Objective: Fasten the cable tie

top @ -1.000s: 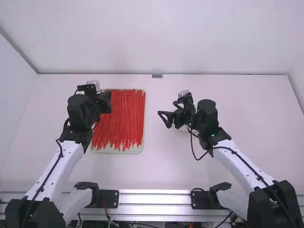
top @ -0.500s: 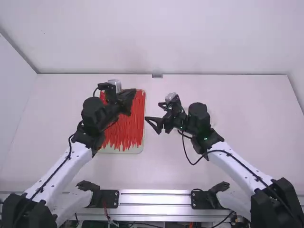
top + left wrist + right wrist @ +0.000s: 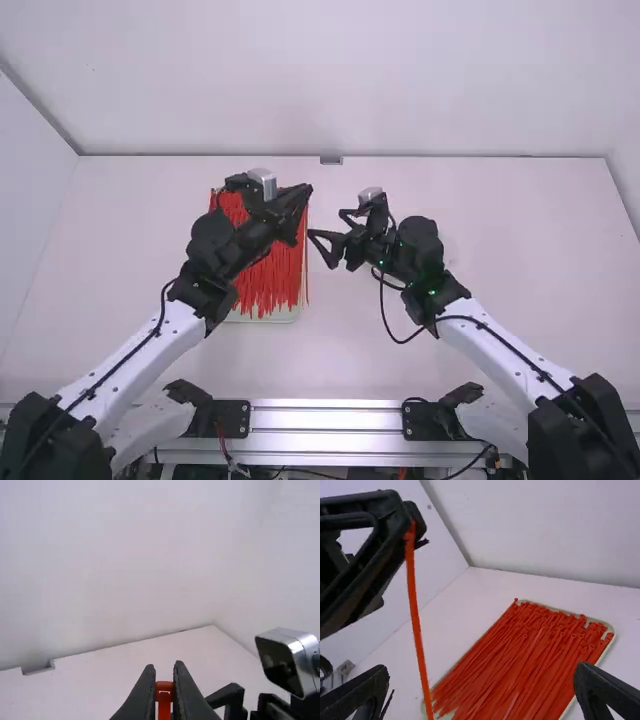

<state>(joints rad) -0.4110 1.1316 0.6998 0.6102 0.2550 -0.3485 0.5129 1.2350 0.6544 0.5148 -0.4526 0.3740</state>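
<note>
A single red cable tie (image 3: 415, 630) hangs down from my left gripper (image 3: 409, 527), which is shut on its head end (image 3: 163, 694). In the high view that gripper (image 3: 297, 203) is raised over the right edge of the tray (image 3: 255, 317), which holds a pile of red cable ties (image 3: 262, 275). My right gripper (image 3: 325, 228) is just to its right, facing it, with its fingers spread wide and nothing between them. In the right wrist view the right gripper (image 3: 480, 680) is open, and the hanging tie passes close to one of its fingers (image 3: 357, 692).
The tray of ties (image 3: 540, 660) lies left of the table's middle. Bare white table (image 3: 500, 210) stretches to the right and in front. White walls close the back and both sides. A metal rail (image 3: 320, 415) runs along the near edge.
My left gripper has swung right from the tray's left side to its right edge. The right gripper has moved left and now faces it closely.
</note>
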